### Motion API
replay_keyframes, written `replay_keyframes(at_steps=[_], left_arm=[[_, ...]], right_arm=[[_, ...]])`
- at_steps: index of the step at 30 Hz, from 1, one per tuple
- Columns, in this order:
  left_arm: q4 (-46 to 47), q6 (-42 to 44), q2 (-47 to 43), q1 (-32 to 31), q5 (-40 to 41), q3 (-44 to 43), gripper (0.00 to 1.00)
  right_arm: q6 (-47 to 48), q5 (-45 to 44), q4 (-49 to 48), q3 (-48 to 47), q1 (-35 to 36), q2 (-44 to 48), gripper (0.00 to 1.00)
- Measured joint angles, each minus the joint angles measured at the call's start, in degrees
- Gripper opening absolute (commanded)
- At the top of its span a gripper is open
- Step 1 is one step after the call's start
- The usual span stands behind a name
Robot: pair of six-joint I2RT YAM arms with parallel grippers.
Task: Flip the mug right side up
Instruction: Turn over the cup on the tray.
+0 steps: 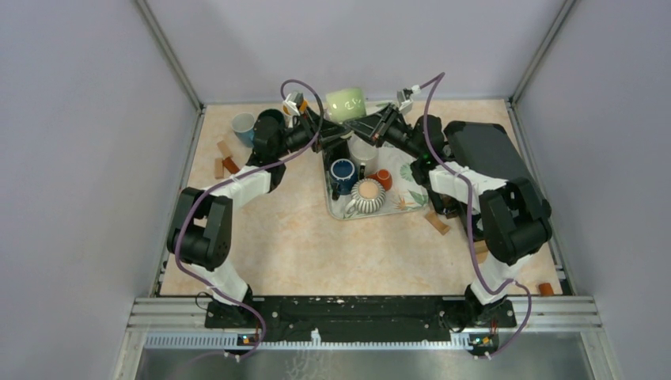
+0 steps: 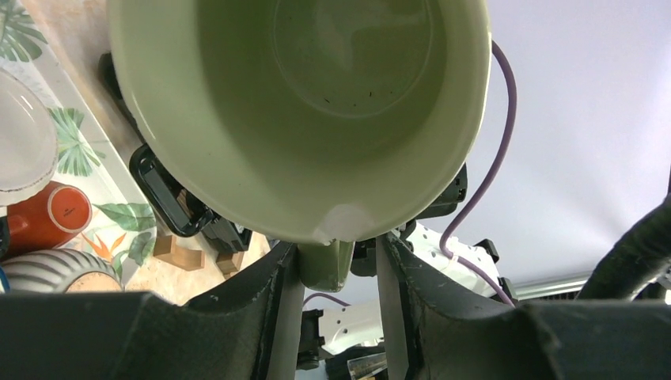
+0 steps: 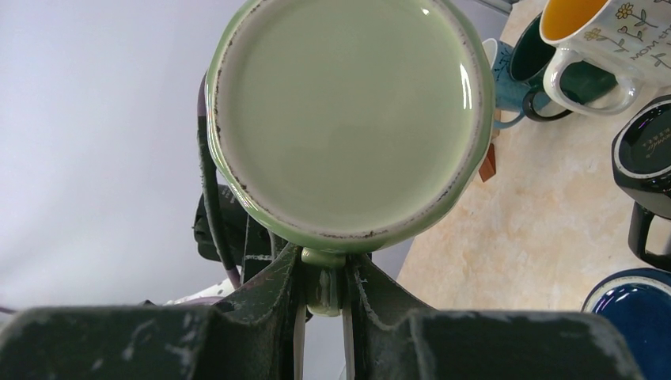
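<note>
Mug (image 3: 348, 119), glossy pale-green ceramic with scalloped foot, aloft above far end of tray (image 1: 403, 199). Right gripper (image 3: 323, 273) level, pinched onto handle (image 3: 320, 257); left gripper (image 2: 336, 257) opposite, jaws narrow astride it, grip impossible to tell.

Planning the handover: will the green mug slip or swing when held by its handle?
Likely slippery: the green mug looks glossy, glazed. May pivot: the right tool pinches only its thin handle, body cantilevered. Worn foot ring suggests hard, brittle ceramic.
</note>
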State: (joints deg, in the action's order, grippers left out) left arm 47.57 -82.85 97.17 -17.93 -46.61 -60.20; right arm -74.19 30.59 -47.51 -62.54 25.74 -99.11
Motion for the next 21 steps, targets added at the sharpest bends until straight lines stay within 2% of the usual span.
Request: replay_keyframes(at_steps=[6,11,17,21], left_arm=[[0.04,0.02,0.0,0.0,-0.76,0.11,0.45],[0.02,0.02,0.0,0.0,-0.81,0.44,0.41],[0.0,0.04,0.22,0.02,-0.96,0.46,0.34],[0.0,0.0,0.26,0.04,-1.11,0.59,0.24]], right_arm=[[0.0,0.39,-0.02,-0.02,0.09,-0.28,0.0],[-0.02,0.66,0.0,-0.04,0.11,-0.5,0.0],[-0.26,0.81,-0.13,-0.11,0.11,-0.5,0.0],[-0.44,0.9,-0.04,-0.13,0.11,-0.5,0.0]])
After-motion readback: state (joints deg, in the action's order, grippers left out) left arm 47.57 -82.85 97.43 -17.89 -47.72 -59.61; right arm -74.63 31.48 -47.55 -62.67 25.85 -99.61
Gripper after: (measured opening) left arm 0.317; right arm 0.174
